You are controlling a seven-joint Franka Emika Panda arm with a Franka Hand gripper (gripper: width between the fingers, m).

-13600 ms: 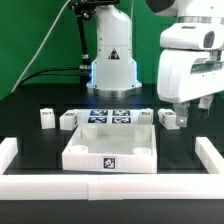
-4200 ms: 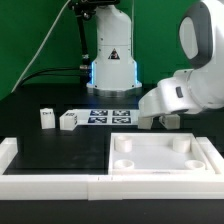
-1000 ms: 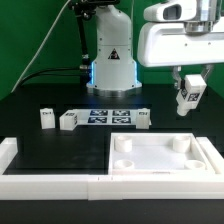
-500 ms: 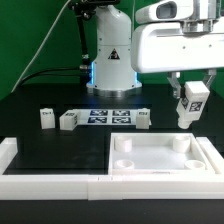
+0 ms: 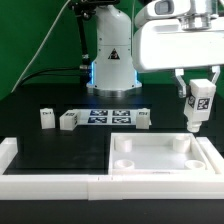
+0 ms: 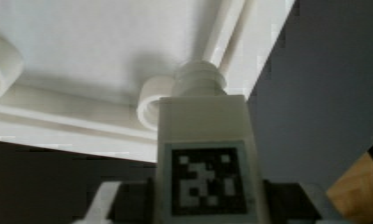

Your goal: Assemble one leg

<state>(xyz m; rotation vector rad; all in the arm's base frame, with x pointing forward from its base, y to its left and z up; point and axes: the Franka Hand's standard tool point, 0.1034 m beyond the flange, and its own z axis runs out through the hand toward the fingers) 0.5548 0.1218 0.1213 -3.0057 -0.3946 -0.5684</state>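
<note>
Now the two-finger gripper (image 5: 200, 87) sits farther toward the exterior view's right than half a second ago. Its jaws are closed narrowly on the top of the small white plastic stubby leg (image 5: 198, 110), which hangs upright in the air. The leg's lower end hangs just above the near corner socket of the large flat white square panel (image 5: 160, 176), at the exterior view's right; not yet seated. The wrist view confirms tip near socket (contact unclear there). Likely meaning: carry done, insertion next. Writing: none readable. The leg's black-and-white square marker tag (image 6: 208, 181) is pattern only, as are those on the marker board (image 5: 108, 116). A triangular warning sign (image 5: 113, 57) is on the arm's base.
</note>
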